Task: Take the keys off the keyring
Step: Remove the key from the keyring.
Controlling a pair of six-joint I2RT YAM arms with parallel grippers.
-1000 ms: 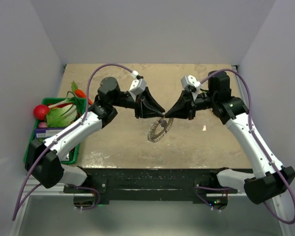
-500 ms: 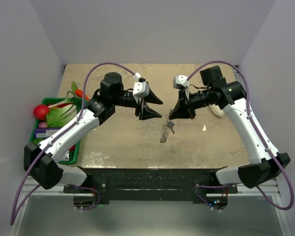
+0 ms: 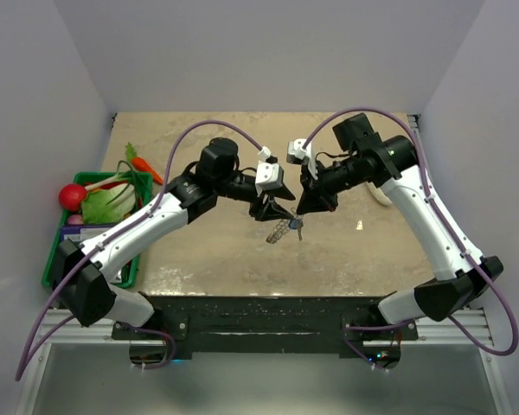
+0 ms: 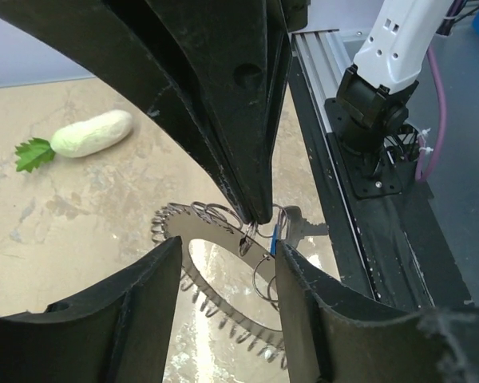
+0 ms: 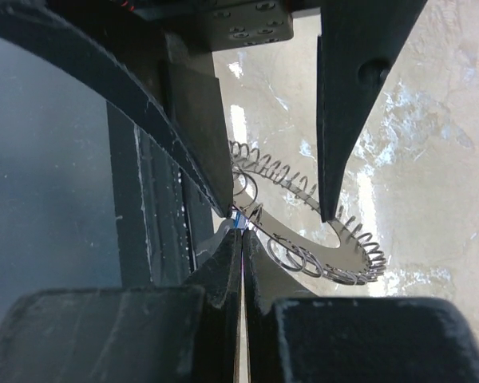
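Left claw (image 3: 272, 207) stayed near frame centre since the earlier view, fingers spread either side of the keyring (image 3: 279, 231). Right claw (image 3: 304, 206) pressed together, pinching the keyring's top, ring hanging above the table (image 3: 199, 255). Blue-headed key (image 4: 273, 234) just beside the pinch.

Well off to the left of the left gripper (image 3: 277, 210) and its jaws, a green tray (image 3: 93, 178) sits at the side of the mottled beige table (image 3: 199, 255). In it I see a leafy green vegetable (image 3: 104, 206), a round red radish (image 3: 71, 196) at its left rim, and a purple-and-white packet (image 3: 85, 233). An orange carrot (image 3: 145, 166) pokes past the tray's far corner. A white radish (image 4: 88, 134) with green leaves lies on the table right of the right gripper (image 3: 304, 207) and its jaws. A black rail (image 3: 259, 313) runs along the near edge, and pale walls (image 3: 268, 52) stand on three sides.
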